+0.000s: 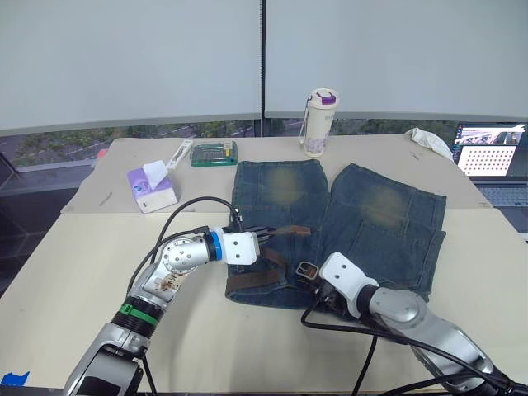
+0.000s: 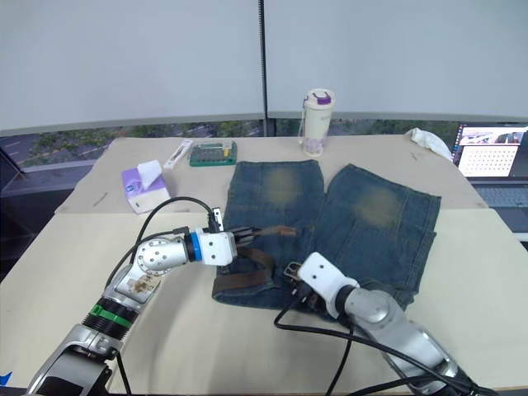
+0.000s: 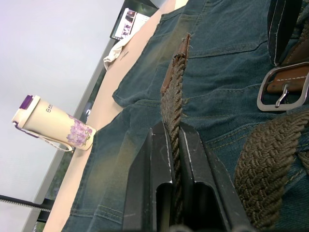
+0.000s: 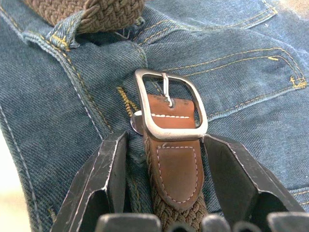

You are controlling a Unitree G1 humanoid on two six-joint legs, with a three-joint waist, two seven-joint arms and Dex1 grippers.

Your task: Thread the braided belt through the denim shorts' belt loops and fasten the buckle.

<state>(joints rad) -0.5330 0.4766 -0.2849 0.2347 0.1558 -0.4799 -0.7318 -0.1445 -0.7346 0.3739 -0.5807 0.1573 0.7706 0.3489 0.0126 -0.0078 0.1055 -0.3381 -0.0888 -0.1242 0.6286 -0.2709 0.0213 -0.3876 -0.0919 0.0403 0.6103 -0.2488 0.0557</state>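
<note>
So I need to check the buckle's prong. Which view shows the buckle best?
The right wrist view: the buckle lies flat and close, frame and prong plain. The left wrist view catches it at one edge; in the eye views it is small beside the right gripper.

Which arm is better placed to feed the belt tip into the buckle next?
Left. The left gripper is shut on the belt near its tip; the open right gripper only straddles the buckle.

An office or lab workspace: a beige desk (image 1: 74, 272) against large windows (image 1: 124, 58), a laptop (image 1: 492, 153) at its far right corner, along with a tissue box (image 1: 151, 188) and a tumbler (image 1: 318, 122).
</note>
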